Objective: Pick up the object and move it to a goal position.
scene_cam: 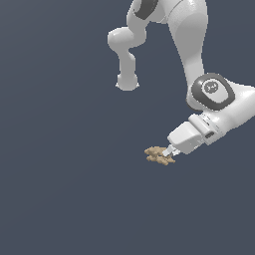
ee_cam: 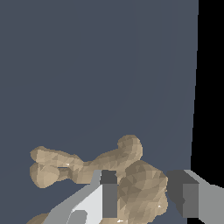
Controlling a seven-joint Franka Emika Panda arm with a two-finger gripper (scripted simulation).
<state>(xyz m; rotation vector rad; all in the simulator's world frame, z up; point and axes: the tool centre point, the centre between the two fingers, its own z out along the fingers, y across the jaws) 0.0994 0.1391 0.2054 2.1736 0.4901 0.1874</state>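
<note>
The object (scene_cam: 158, 155) is a small tan-brown lumpy thing with knobby arms, low against the dark grey floor in the exterior view. My gripper (scene_cam: 171, 151) reaches down to it at a slant from the exterior view's right, and its fingertips are on the object's near end. In the wrist view the thick lump of the object (ee_cam: 140, 188) fills the space between the two fingers, touching the pads (ee_cam: 109, 199) on both sides. Its thinner arms stick out away from the fingers. The gripper (ee_cam: 146, 199) is shut on the object.
The white arm (scene_cam: 191, 45) rises behind the gripper, with its base (scene_cam: 127, 82) further back. A plain dark grey floor (scene_cam: 64, 174) spreads all around. In the wrist view a black strip (ee_cam: 210, 87) borders the floor.
</note>
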